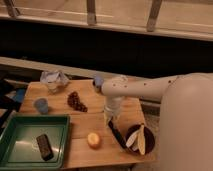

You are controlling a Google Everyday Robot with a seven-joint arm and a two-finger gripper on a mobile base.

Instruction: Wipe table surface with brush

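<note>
The hand (pixel 111 120) hung just past the middle of the desk (pixel 85 122), toward four o'clock. It was clenched, apparently around the upper end of the brush (pixel 118 136). The brush slanted down from the hand toward five o'clock, and its lower end looked to be touching the wood between the orange fruit (pixel 93 140) and the dark bowl (pixel 148 136). By that reading the pick-up was done and the wiping was at most begun (no swept streak or gathered crumbs showed on the wood to prove a pass). The open planks toward nine and twelve o'clock seemed left to cover. There was one brush, one arm and one green tray (pixel 37 118) at seven o'clock, which held one black block (pixel 44 146). There were two blue cups, one at nine o'clock (pixel 41 105) and one at twelve (pixel 98 80). One crumpled wrapper (pixel 54 80) lay at eleven o'clock, and one cluster of dark grapes (pixel 76 101) lay near the centre. There was one orange fruit, and one bowl that held pale slices.
</note>
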